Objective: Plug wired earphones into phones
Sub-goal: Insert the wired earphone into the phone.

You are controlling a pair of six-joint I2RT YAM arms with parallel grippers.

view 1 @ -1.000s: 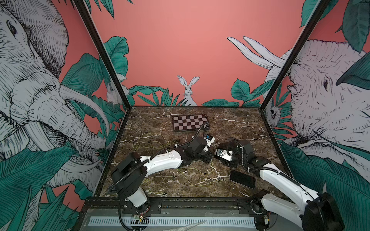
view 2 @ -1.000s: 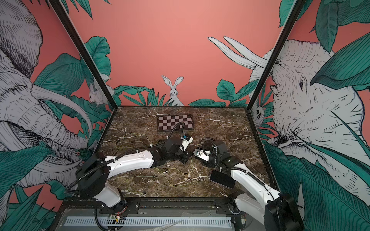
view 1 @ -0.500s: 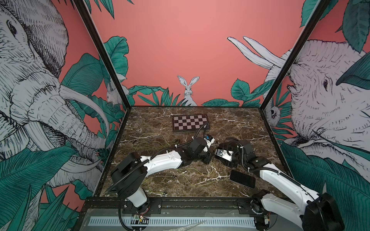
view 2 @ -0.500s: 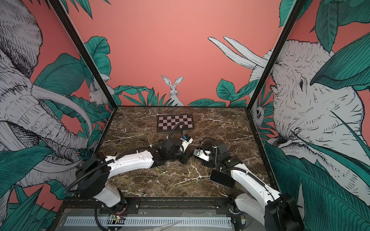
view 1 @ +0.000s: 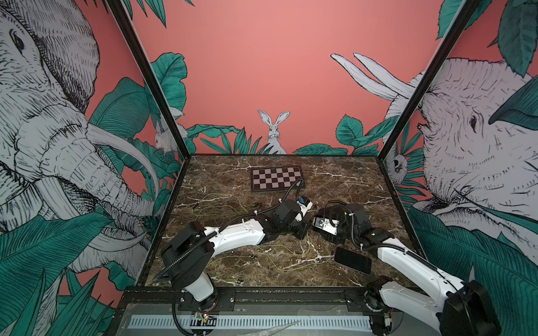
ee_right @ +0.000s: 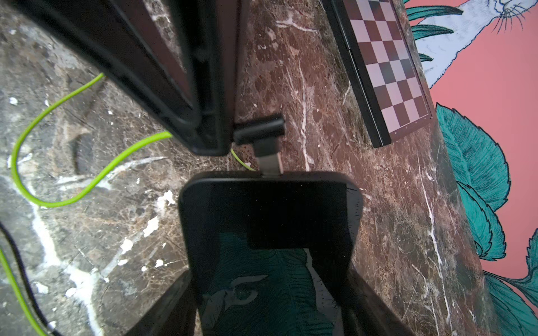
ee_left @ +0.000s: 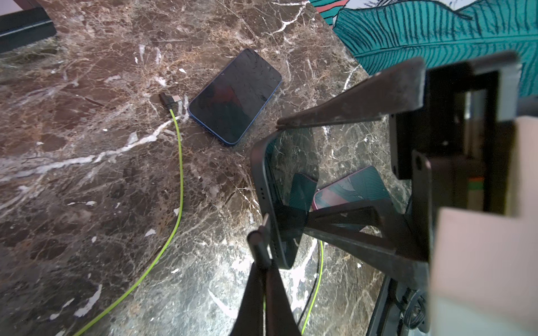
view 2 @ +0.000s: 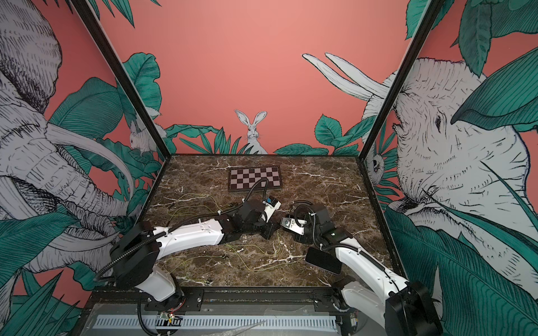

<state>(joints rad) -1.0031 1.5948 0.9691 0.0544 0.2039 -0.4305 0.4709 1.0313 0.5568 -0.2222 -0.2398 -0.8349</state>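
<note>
My right gripper (ee_right: 269, 279) is shut across the width of a black phone (ee_right: 267, 218) and holds it above the marble. My left gripper (ee_left: 262, 263) is shut on the dark plug (ee_left: 257, 247) of a yellow-green earphone cord. The plug's metal tip (ee_right: 270, 164) touches the held phone's end edge (ee_left: 263, 197); I cannot tell whether it is in the port. A second phone (ee_left: 235, 96) lies flat with another plug (ee_left: 168, 100) and its cord (ee_left: 180, 174) beside it. This phone (view 1: 352, 260) is hidden under the right gripper in both top views.
More yellow-green cords (view 1: 221, 203) lie loose over the left and front of the marble floor. A checkerboard (view 1: 276, 179) lies at the back. A further phone (ee_left: 349, 186) lies near the right arm. Painted walls close in three sides.
</note>
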